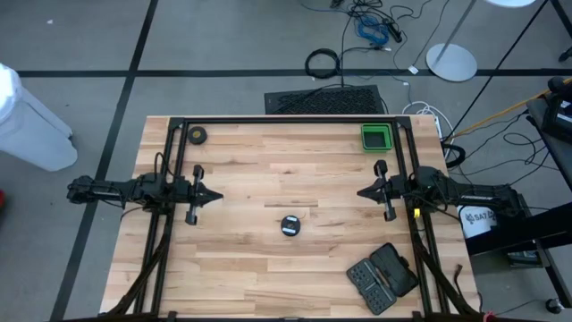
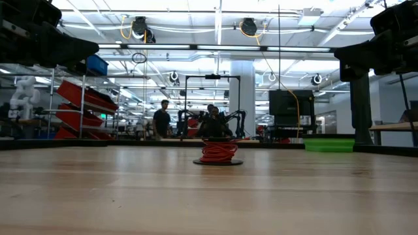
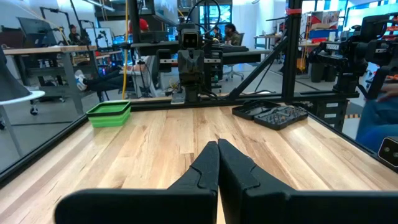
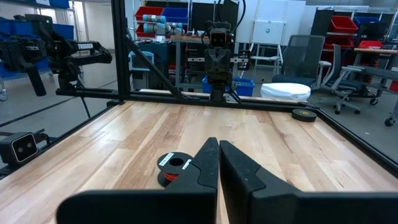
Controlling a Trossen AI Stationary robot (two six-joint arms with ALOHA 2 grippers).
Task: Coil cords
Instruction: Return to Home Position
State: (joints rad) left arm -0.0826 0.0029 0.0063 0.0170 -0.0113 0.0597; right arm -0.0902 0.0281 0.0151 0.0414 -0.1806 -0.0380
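Closest to the lens in the left wrist view, the left pincer shows its two dark fingers pressed together at the tips, with no gap between them, above the bare wooden counter. The right pincer looks the same in its own wrist view: fingers together, gripping nothing.

From above, the two arms sit at opposite sides of the counter. Each pincer points inward toward the middle, and they face each other well apart.

The reel lies on the counter between them, near the middle. It sits a little off the line joining the two tips and touches neither pincer. In the low view the red cord is a tidy wound bundle on the reel's flat black base, standing upright on the wood. A short loose red end sticks out from the reel onto the counter. The right wrist view shows the reel's black top with a pale label and red beneath it, partly hidden behind one finger.

A green tray sits in a counter corner on the right arm's side. A small black roll lies near the corner on the left arm's side along the same edge. A black case lies open and tilted toward the opposite edge, on the right arm's side. A person stands in the room beyond.
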